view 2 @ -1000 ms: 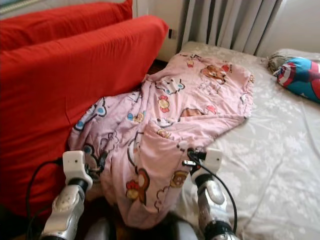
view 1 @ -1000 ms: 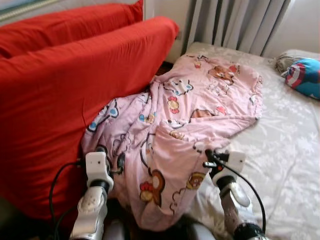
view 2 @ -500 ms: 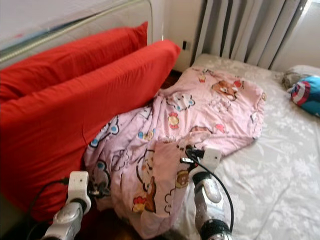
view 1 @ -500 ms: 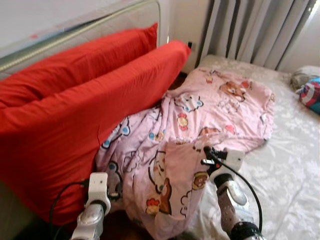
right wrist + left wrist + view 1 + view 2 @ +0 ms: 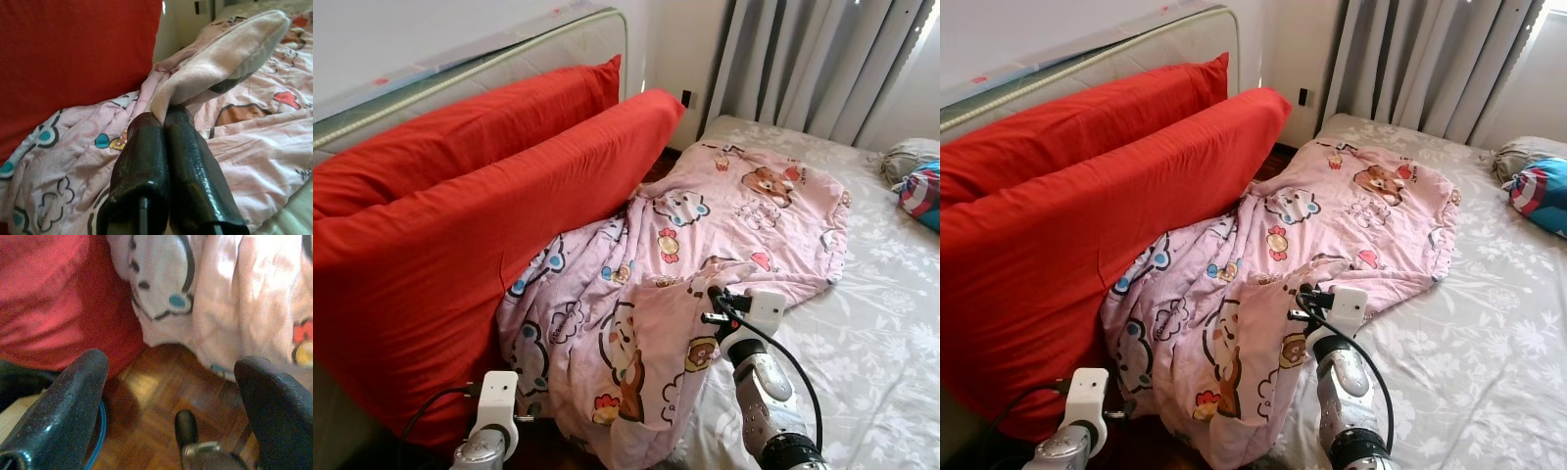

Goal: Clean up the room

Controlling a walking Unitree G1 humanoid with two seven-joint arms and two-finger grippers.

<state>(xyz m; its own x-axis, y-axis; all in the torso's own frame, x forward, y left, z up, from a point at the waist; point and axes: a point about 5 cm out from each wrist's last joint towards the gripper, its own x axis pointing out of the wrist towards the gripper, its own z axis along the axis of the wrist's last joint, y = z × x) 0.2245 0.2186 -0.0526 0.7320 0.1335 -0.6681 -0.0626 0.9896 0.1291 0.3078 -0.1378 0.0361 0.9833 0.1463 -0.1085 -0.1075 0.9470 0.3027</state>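
A pink cartoon-print blanket lies crumpled over the left side of the bed and hangs off its edge toward the floor. My right gripper is shut on a raised fold of the blanket, near the blanket's middle front. My left gripper is open with nothing between its fingers. It hangs low over the wooden floor, just short of the blanket's hanging edge and beside the red cushion.
Two large red cushions lean against a padded headboard on the left. The bed's white flowered sheet spreads to the right. A blue star-print pillow lies at the far right, and grey curtains hang behind.
The camera has pulled up and back, so the whole scene has shifted. My left arm has sunk lower, away from the blanket's edge. The right gripper keeps its hold on the fold.
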